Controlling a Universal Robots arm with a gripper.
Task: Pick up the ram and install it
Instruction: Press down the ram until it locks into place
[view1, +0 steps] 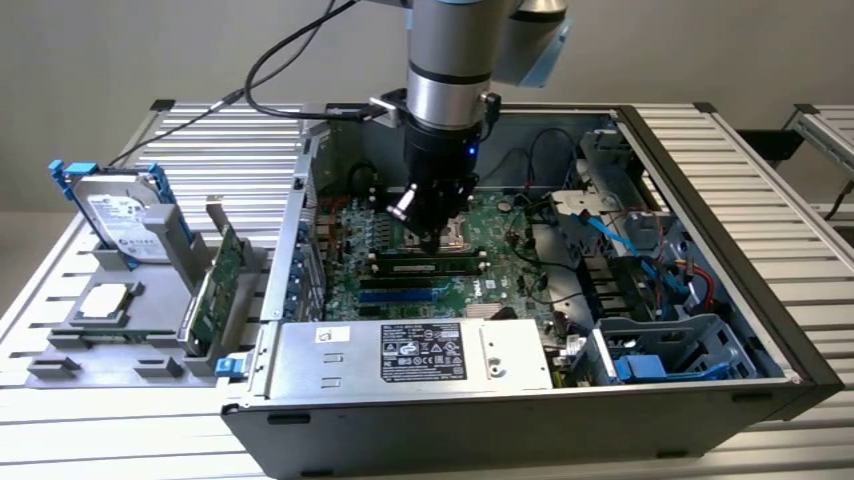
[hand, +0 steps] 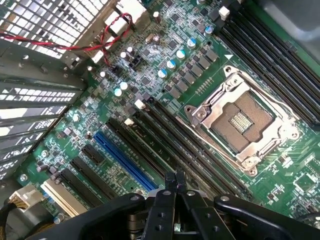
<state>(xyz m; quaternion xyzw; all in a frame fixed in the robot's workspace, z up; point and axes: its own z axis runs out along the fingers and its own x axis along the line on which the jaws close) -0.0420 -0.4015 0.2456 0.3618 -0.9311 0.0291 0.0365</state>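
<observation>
The ram (view1: 427, 266), a narrow green stick with black chips, lies along a slot on the motherboard (view1: 501, 285) inside the open computer case. My gripper (view1: 434, 238) points down just behind the stick, close above the board. In the wrist view the gripper (hand: 175, 181) is shut, its black fingers pressed together with nothing between them. Its tip hangs over the long black memory slots (hand: 165, 147) beside the open CPU socket (hand: 245, 122). I cannot tell whether the tip touches the ram.
The case wall (view1: 300, 230) and rim enclose the board. A power supply (view1: 414, 355) sits at the front, and blue cables (view1: 621, 235) and a drive cage (view1: 667, 350) lie on the exterior view's right. Outside, a fixture holds a hard drive (view1: 114, 215), a chip (view1: 107, 300) and a wider green card (view1: 214, 290).
</observation>
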